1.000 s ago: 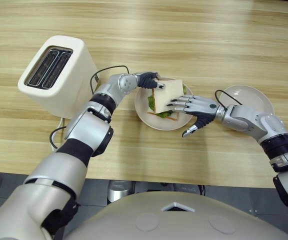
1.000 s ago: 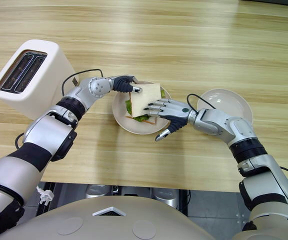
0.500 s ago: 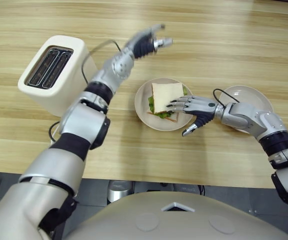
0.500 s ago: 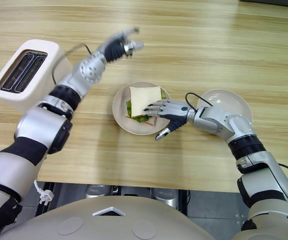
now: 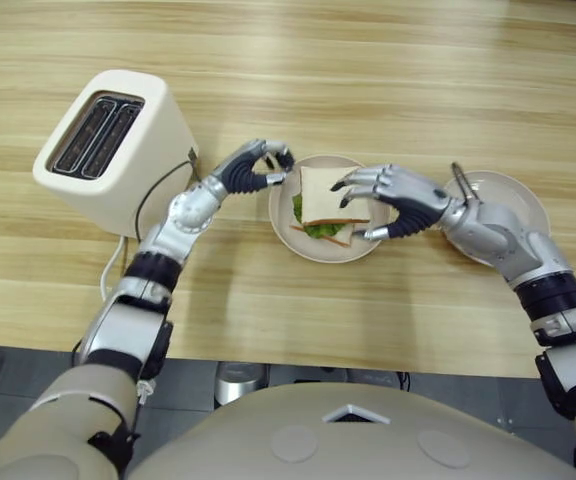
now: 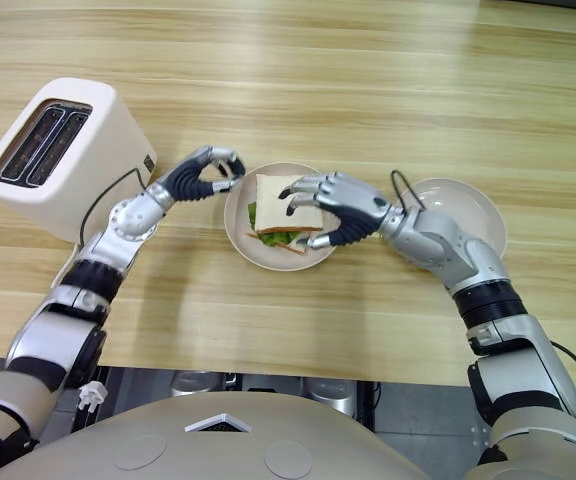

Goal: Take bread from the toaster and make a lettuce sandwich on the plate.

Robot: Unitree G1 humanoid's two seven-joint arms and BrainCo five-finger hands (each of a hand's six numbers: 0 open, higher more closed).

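Observation:
A white toaster stands at the left with both slots empty. On the beige plate lies a sandwich: a white bread slice on top, green lettuce sticking out under it, and another slice at the bottom. My left hand hangs just left of the plate's rim, fingers curled against the thumb and holding nothing. My right hand arches over the sandwich's right edge. Its fingers are spread above the bread and its thumb is low beside the plate's front right rim. It grasps nothing.
A second, empty pale dish sits right of the plate, partly under my right forearm. The toaster's cable runs along my left arm toward the table's front edge. Bare wooden table stretches behind the plate.
My left hand came down from high behind the plate to the plate's left rim and curled shut. My right hand lifted its fingertips off the top slice and arched.

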